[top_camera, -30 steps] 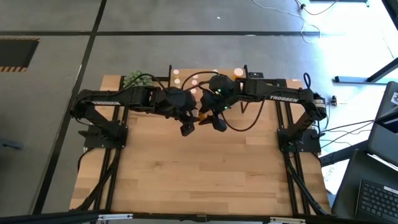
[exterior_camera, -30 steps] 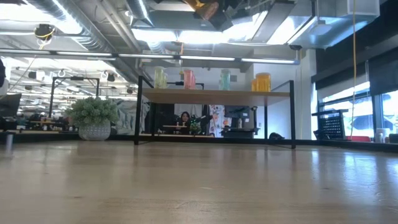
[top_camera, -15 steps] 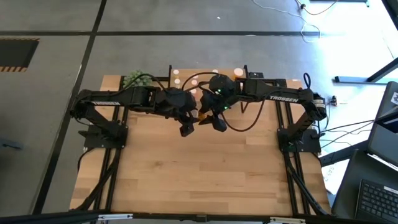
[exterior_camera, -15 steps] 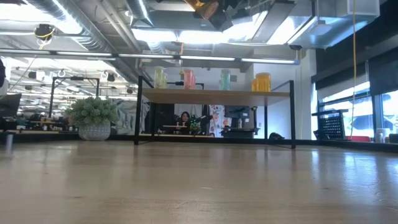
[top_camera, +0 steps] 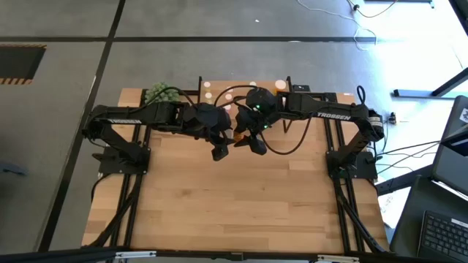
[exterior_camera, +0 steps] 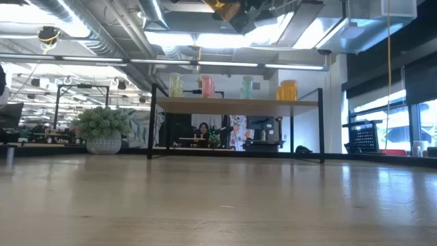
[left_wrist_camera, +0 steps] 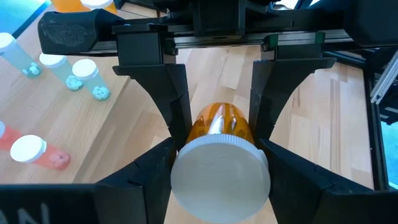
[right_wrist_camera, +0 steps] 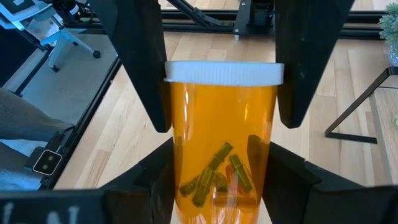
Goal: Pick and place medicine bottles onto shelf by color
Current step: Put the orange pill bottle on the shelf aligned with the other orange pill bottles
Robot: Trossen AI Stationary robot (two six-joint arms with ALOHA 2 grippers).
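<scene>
Standing by the pale wooden table, I saw both grippers, left gripper and right gripper, clamped on one orange bottle above it; the shelf behind carried bottles, their contents unclear.

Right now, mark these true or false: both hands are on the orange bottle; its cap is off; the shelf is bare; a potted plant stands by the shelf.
1. The left hand and right hand both grip the orange bottle. True.
2. Its cap is off. False: the white cap is on.
3. The shelf is bare. False: bottles stand on it.
4. A potted plant stands beside the shelf. True.
</scene>
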